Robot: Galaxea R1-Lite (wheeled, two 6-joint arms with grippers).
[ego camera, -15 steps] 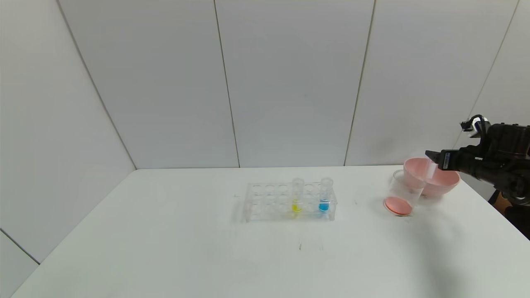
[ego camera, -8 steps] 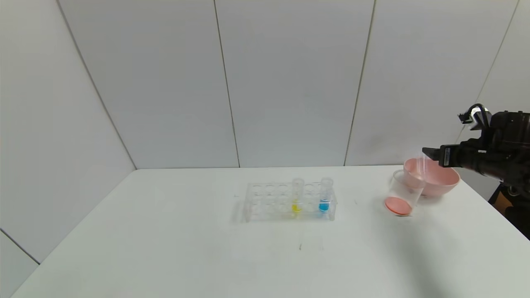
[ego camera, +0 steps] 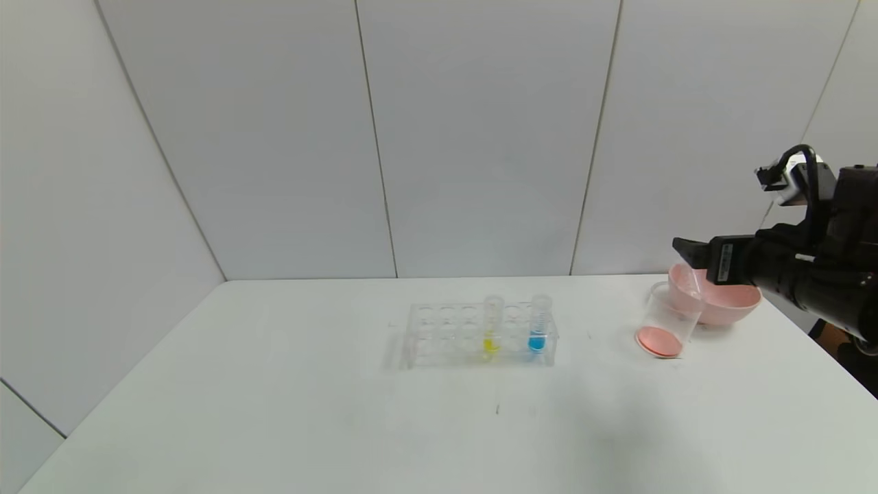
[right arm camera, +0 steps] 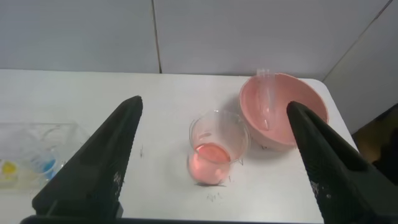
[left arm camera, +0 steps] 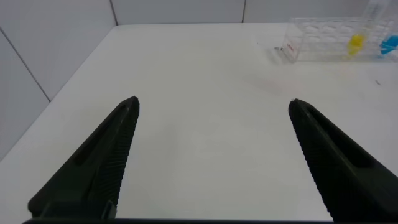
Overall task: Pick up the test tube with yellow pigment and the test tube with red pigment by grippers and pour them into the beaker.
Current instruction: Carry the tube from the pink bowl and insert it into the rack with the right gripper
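1. Two fingers of the right gripper (ego camera: 686,250) are spread wide and hold nothing, above the pink bowl (ego camera: 737,302).
2. The test tube with red pigment (right arm camera: 267,99) lies in this bowl, at 2 o'clock from the beaker (ego camera: 665,322).
3. We should rise clear, then travel toward 9 o'clock to the test tube with yellow pigment (ego camera: 492,322), which stands upright in the rack (ego camera: 439,333), and grasp it near the top.
4. The left gripper (left arm camera: 214,106) is also spread and empty

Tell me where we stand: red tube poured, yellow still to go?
Red looks done: the beaker holds red-orange liquid, and an empty clear tube lies in the pink bowl. In hand: nothing; the right gripper hangs open above beaker and bowl. Left: the test tube with yellow pigment stands unpoured in the rack, beside the blue-tipped tube. The left gripper is open over bare table.
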